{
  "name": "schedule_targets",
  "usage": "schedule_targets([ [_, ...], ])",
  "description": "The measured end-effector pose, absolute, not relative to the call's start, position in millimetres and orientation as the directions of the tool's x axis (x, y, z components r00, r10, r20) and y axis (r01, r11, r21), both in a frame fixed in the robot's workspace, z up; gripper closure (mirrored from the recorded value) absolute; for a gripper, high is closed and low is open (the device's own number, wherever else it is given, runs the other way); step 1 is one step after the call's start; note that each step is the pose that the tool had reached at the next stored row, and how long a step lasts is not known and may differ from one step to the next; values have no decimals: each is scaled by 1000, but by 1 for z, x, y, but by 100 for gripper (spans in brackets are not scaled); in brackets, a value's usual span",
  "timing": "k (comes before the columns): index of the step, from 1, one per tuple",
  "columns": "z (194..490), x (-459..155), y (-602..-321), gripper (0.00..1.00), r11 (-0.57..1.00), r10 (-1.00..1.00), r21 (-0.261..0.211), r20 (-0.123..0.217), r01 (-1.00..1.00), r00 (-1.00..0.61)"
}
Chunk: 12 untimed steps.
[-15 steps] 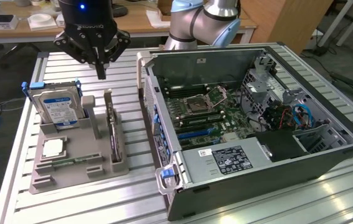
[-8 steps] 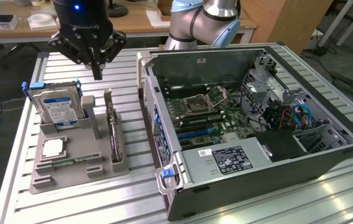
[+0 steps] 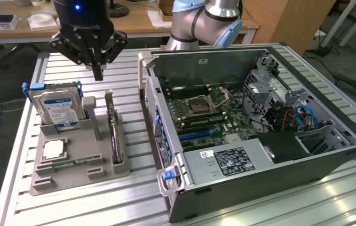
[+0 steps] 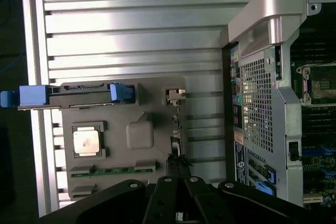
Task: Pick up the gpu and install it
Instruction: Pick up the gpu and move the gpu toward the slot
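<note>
Above grey holder [image 3: 102, 170], jaws closed, empty; gpu [image 3: 111, 125] upright on edge in slot below, untouched.

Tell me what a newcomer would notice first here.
The open dark computer case, motherboard exposed, dominates the exterior view's right. On that view's left, a grey tray holds an upright blue-labelled silver hard drive and the thin green gpu card on edge. The black gripper hangs above the tray, fingers shut.

A tray [image 3: 71, 176] is set on the table [image 3: 90, 207] at the exterior view's left, with a case [image 3: 259, 174] just beside it at the right. In the tray, a drive [image 3: 57, 109] is stood at the back, a gpu [image 3: 112, 125] on edge nearest the case, and a CPU [image 3: 52, 149] is laid before the drive.
</note>
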<state>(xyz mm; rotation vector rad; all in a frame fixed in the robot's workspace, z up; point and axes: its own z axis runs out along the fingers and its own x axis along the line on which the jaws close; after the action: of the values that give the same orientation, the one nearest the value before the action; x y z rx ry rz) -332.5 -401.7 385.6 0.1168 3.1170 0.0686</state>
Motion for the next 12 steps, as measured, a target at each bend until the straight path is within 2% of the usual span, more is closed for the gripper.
schedule_targets([
  [7,386,-333,-402,89,996,75,45,-20,74,-997],
  [10,386,-333,-402,71,996,75,45,-20,74,-997],
  [11,386,-333,-402,71,996,75,45,-20,74,-997],
  [12,386,-333,-402,65,996,75,45,-20,74,-997],
])
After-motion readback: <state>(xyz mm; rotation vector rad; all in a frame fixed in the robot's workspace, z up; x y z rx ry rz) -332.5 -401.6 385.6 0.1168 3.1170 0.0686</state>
